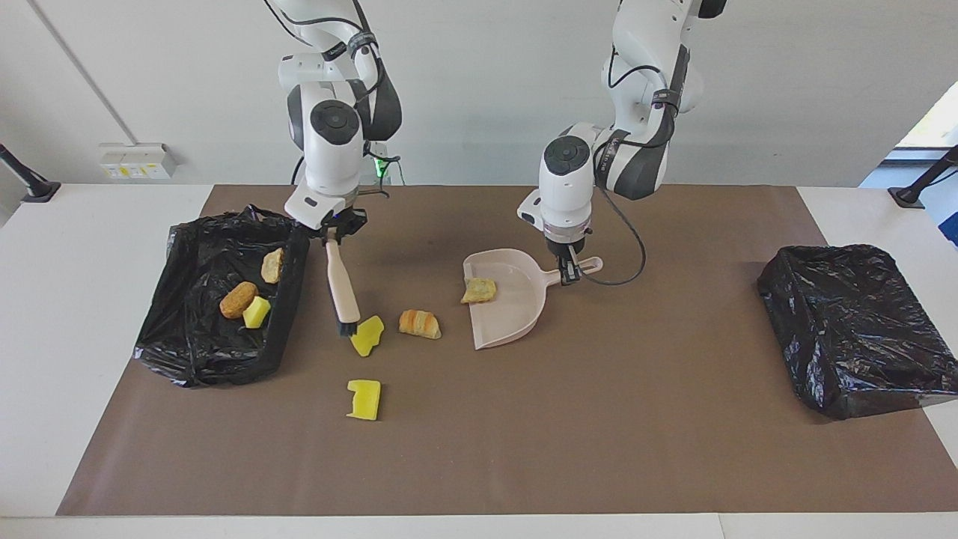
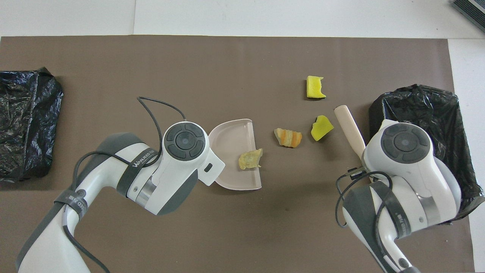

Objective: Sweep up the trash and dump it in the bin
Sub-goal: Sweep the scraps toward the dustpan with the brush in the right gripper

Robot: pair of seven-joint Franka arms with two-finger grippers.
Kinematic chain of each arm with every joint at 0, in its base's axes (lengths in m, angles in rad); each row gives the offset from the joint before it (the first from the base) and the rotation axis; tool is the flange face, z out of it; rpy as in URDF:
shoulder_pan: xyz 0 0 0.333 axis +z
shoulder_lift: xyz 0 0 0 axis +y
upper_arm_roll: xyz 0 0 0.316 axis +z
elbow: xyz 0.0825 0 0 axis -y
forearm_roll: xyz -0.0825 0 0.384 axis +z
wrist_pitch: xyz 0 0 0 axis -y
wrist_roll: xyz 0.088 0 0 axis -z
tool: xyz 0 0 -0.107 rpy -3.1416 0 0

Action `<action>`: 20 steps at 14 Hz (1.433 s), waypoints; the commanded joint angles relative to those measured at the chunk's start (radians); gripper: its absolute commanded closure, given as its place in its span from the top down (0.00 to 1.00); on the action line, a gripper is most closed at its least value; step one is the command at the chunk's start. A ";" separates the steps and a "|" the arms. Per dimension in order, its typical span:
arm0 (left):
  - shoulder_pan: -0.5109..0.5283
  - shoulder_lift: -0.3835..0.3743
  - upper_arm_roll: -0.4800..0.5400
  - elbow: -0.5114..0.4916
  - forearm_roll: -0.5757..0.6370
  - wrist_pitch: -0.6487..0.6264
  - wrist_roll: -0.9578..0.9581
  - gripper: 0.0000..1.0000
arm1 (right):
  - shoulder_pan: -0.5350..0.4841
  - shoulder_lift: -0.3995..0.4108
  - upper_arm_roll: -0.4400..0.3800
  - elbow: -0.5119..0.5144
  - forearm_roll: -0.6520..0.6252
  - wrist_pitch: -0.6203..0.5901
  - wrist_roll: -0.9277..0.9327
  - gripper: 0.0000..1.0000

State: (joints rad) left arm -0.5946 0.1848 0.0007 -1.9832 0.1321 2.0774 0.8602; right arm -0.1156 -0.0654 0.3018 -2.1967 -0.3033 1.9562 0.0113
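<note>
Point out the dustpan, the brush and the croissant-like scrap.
dustpan (image 1: 516, 299), facing view, bare pan floor
brush (image 1: 343, 288), facing view, middle of handle
croissant-like scrap (image 1: 420, 324), facing view, its middle

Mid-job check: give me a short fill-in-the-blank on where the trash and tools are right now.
The right gripper holds the ___.
The left gripper holds the dustpan by its ___.
Scraps already in the open bin: ___.
The scrap touching the bristles is a yellow ___.

Missing: brush; handle; three; sponge
</note>
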 commanded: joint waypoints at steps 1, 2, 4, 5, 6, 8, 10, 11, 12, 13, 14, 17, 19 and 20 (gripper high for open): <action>0.001 -0.036 0.005 -0.045 0.006 0.004 -0.012 0.00 | -0.038 0.137 0.011 0.107 -0.080 0.030 -0.028 0.00; 0.002 -0.038 0.005 -0.045 0.004 0.001 -0.013 0.00 | -0.041 0.182 0.013 0.147 -0.103 0.030 -0.025 0.00; 0.006 -0.038 0.005 -0.045 0.006 -0.003 -0.012 0.00 | -0.035 0.214 0.019 0.141 -0.097 0.053 0.031 0.00; 0.007 -0.038 0.005 -0.045 0.006 -0.008 -0.012 0.00 | -0.024 0.205 0.020 0.120 -0.086 0.043 0.056 0.00; 0.009 -0.038 0.005 -0.045 0.006 -0.010 -0.012 0.00 | -0.021 0.190 0.023 0.097 -0.076 0.041 0.062 0.00; 0.009 -0.038 0.005 -0.045 0.006 -0.010 -0.013 0.00 | -0.010 0.162 0.025 0.057 0.062 0.043 0.055 0.00; 0.009 -0.038 0.005 -0.045 0.006 -0.007 -0.018 0.00 | 0.040 0.153 0.025 0.041 0.227 0.041 0.061 0.00; 0.009 -0.038 0.005 -0.045 0.006 -0.007 -0.018 0.00 | 0.069 0.151 0.025 0.041 0.304 0.041 0.062 0.00; 0.007 -0.038 0.005 -0.045 0.006 -0.007 -0.018 0.00 | 0.086 0.148 0.023 0.041 0.381 0.046 0.062 0.00; 0.007 -0.038 0.005 -0.045 0.006 -0.007 -0.018 0.00 | 0.097 0.147 0.025 0.041 0.447 0.053 0.061 0.00; 0.007 -0.038 0.005 -0.045 0.006 -0.005 -0.018 0.00 | 0.109 0.148 0.025 0.046 0.514 0.055 0.062 0.00; 0.007 -0.038 0.005 -0.045 0.006 -0.008 -0.018 0.00 | 0.187 0.139 0.025 0.049 0.696 0.064 0.072 0.00; 0.007 -0.038 0.004 -0.045 0.006 -0.008 -0.018 0.00 | 0.226 0.133 0.025 0.046 0.784 0.099 0.099 0.00; 0.006 -0.038 0.004 -0.045 0.006 -0.008 -0.018 0.00 | 0.240 0.133 0.025 0.048 0.835 0.118 0.113 0.00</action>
State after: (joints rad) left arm -0.5915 0.1841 0.0034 -1.9870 0.1321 2.0738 0.8569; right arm 0.1042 0.0953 0.3257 -2.1300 0.4479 2.0358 0.0948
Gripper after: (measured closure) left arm 0.683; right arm 0.744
